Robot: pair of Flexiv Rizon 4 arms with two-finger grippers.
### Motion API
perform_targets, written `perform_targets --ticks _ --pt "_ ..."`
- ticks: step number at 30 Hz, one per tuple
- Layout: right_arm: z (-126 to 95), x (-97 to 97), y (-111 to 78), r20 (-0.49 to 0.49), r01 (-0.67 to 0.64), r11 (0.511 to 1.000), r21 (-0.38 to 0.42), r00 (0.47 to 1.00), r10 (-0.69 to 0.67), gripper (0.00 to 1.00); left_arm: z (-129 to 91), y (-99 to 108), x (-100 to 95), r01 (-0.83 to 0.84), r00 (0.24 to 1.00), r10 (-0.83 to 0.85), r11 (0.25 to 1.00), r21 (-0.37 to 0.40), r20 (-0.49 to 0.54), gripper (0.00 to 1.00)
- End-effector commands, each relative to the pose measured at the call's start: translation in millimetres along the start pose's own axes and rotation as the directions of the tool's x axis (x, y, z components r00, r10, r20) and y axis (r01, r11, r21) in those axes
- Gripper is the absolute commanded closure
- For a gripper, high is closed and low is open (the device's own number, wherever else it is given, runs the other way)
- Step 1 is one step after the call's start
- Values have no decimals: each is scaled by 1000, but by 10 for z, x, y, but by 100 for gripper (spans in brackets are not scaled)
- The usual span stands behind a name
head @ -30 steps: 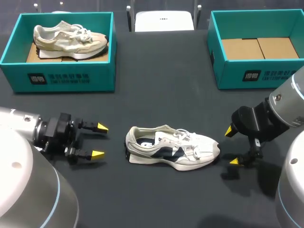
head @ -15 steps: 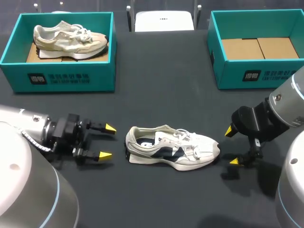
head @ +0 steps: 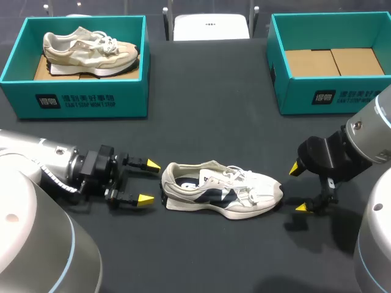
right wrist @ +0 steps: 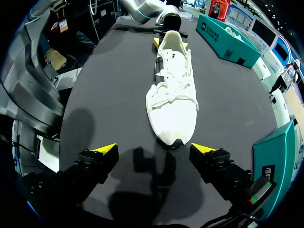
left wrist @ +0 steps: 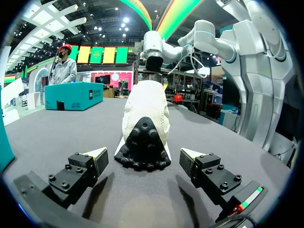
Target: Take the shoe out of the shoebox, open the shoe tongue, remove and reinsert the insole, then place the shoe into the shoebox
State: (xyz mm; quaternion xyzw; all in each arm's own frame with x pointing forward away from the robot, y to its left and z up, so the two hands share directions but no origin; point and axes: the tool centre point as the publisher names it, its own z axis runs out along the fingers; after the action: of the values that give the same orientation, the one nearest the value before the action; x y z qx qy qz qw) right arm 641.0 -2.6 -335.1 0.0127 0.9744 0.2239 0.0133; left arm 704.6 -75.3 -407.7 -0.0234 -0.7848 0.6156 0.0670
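Note:
A white shoe with dark navy side panels (head: pixel 221 189) lies on its sole on the dark table, heel toward my left arm, toe toward my right. My left gripper (head: pixel 148 182) is open right at the heel, a yellow tip on either side of it. The left wrist view shows the black heel of the shoe (left wrist: pixel 143 135) just ahead of the left gripper (left wrist: pixel 143 156), untouched. My right gripper (head: pixel 297 188) hangs open just past the toe. In the right wrist view the shoe (right wrist: pixel 172 90) stretches away from the right gripper (right wrist: pixel 154 151). An empty teal shoebox (head: pixel 330 61) stands at the back right.
A second teal shoebox (head: pixel 79 67) at the back left holds a beige shoe (head: pixel 88 50). Open dark table lies between the boxes and around the white shoe.
My left gripper has slid rightward along the table up to the shoe's heel, still open. The right arm and the shoe have stayed put.

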Motion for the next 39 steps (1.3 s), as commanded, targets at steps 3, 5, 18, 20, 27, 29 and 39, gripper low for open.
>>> perform_targets --ticks 3,5,18,20,27,29,39 --pt "-14 25 -5 3 0 1000 1 1000 0 0 105 -8 -20 -6 1000 6 1000 -4 -3 0" --pt "-14 25 -5 3 0 1000 1 1000 0 0 125 -23 -27 -3 1000 3 1000 2 -7 0" --pt "-14 25 -5 3 0 1000 1 1000 0 0 287 -30 -1 -10 1000 10 1000 9 -21 0" --pt "-14 25 -5 3 0 1000 1 1000 0 0 301 -28 -3 -9 1000 9 1000 11 -19 0" --pt "-14 25 -5 3 0 1000 1 1000 0 0 376 -33 13 -9 1000 9 1000 18 -3 0" --pt "-14 25 -5 3 0 1000 1 1000 0 0 397 -37 17 -12 1000 12 1000 19 5 0" --pt "-14 25 -5 3 0 1000 1 1000 0 0 486 -49 -50 -11 1000 10 1000 23 29 0"
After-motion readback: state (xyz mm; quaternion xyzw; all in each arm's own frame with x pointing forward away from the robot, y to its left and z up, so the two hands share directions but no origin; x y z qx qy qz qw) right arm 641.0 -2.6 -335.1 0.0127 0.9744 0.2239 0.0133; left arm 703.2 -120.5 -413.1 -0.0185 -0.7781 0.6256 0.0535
